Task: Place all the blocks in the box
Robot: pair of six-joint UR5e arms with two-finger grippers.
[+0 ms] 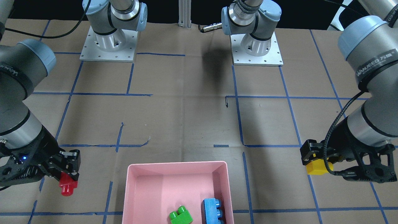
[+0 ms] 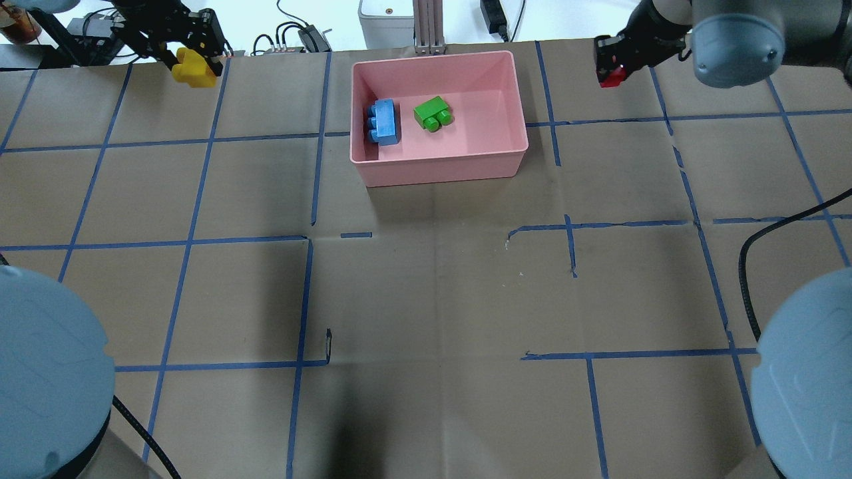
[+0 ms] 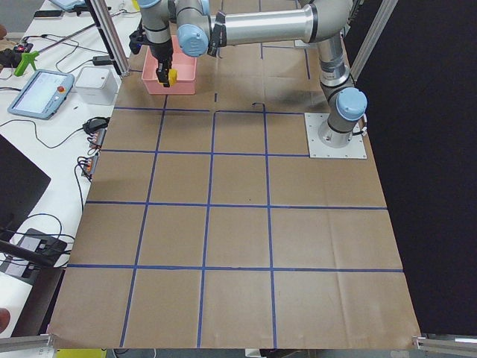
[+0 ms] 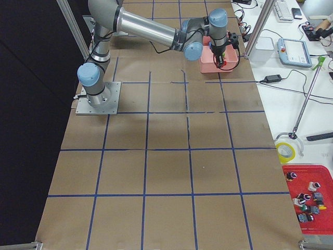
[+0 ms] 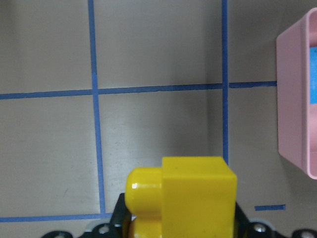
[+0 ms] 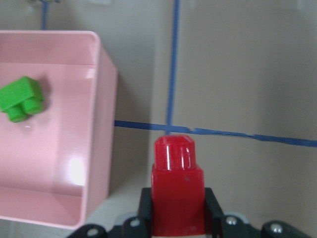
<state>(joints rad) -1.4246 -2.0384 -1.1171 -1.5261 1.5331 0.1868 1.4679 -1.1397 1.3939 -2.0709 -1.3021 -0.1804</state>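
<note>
Yellow block (image 1: 312,169) and red block (image 1: 67,185) are gripped outside the box (image 1: 177,169).

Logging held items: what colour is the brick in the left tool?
Yellow brick, clearest in the left wrist-mounted view.

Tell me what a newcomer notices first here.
The shallow pink plastic tray at the table's far edge, with a light-blue three-stud brick and a green two-stud brick apart inside it. Flanking it, the left arm's fingers grip a yellow plastic brick, the right arm's fingers a red brick.
</note>
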